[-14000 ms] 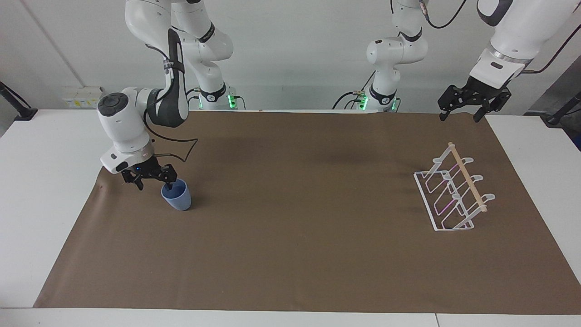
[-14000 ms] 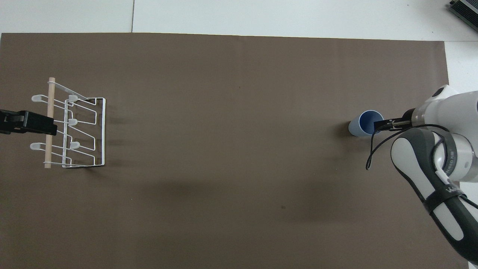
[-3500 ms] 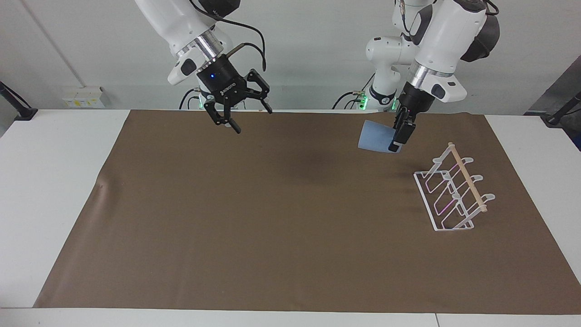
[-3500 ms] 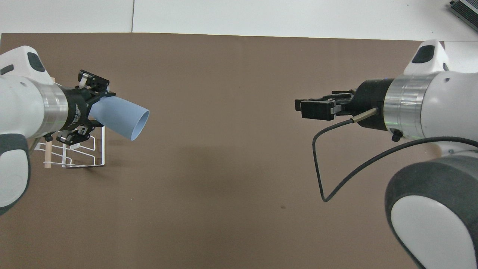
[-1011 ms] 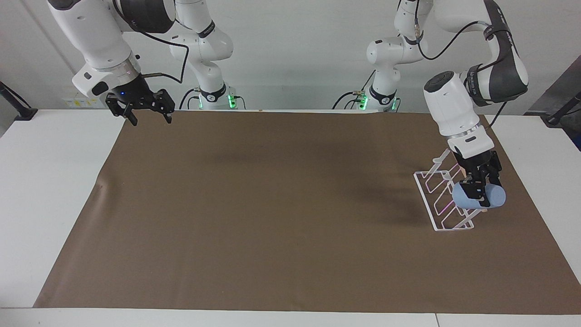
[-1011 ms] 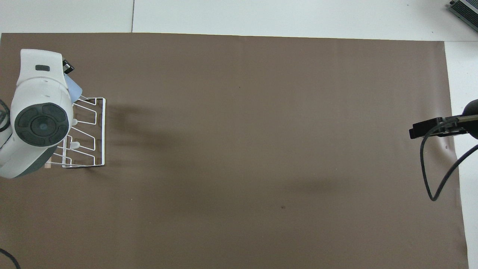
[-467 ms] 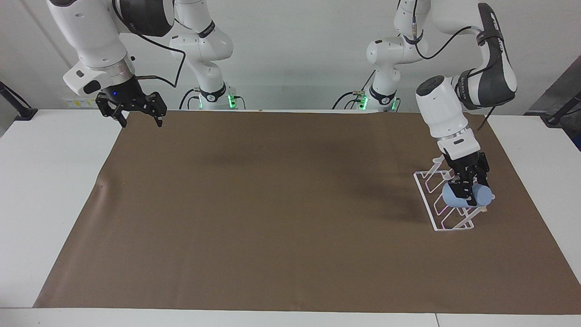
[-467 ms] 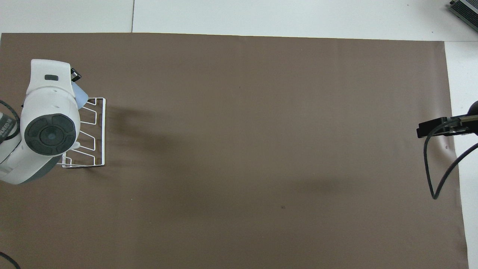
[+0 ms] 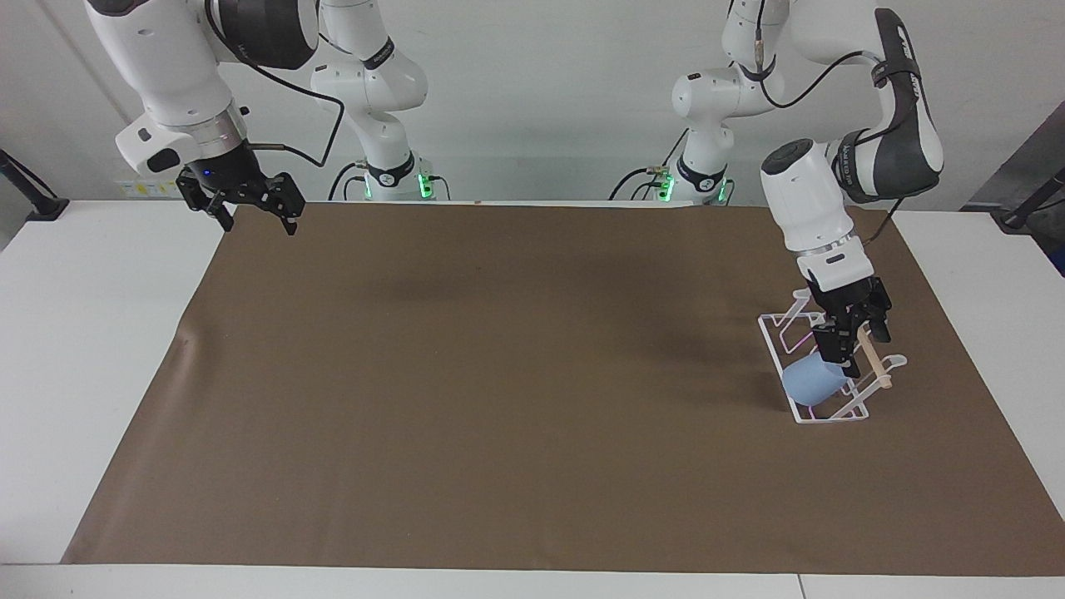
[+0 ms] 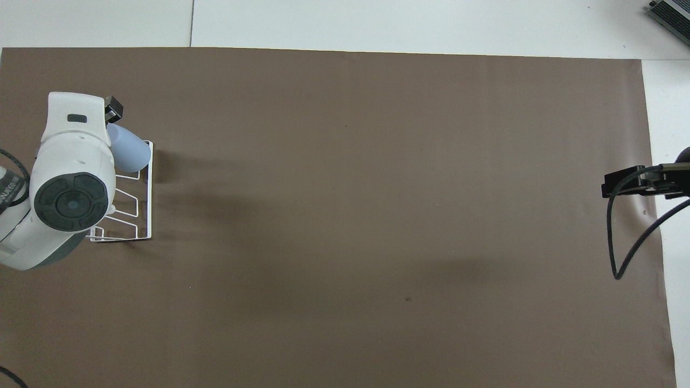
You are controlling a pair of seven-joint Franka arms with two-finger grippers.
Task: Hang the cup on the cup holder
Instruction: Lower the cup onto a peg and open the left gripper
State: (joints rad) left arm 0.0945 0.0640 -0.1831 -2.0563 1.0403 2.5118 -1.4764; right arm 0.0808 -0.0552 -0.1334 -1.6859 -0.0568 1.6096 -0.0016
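Brown mat point(image 9: 499, 374) covers most of the table point(image 9: 83, 374).

Rack point(image 9: 803, 409) sits on the mat at the left arm's end of the table.

Left arm comes down from its base onto the rack; in the overhead view its wrist housing covers most of the rack point(image 10: 141, 215). Left gripper point(image 9: 850, 341) is right over the rack, at the wooden bar point(image 9: 875, 364). Fingers look parted and I read them as clear of the cup, but from this range I can't tell for sure.

Cup point(image 9: 812, 383) lies tilted on the rack, at the end of it farther from the robots, closed end pointing toward the middle of the table. Overhead shows the same: cup point(image 10: 128, 153) at the rack's farther corner. It looks seated over a prong, though the prong itself is hidden inside the cup.

Right arm is waiting. Right gripper point(image 9: 244, 200) hangs over the mat's edge at its own end of the table, fingers spread, nothing in them. Overhead only catches its tip point(image 10: 628, 182).

My read on the step: placement is at or just past release. Next I'd lift the left gripper straight up, clear of the bar and wires, no sideways drag, since the fingers are close enough to snag the cup or nudge the rack. Then check the cup stays put.
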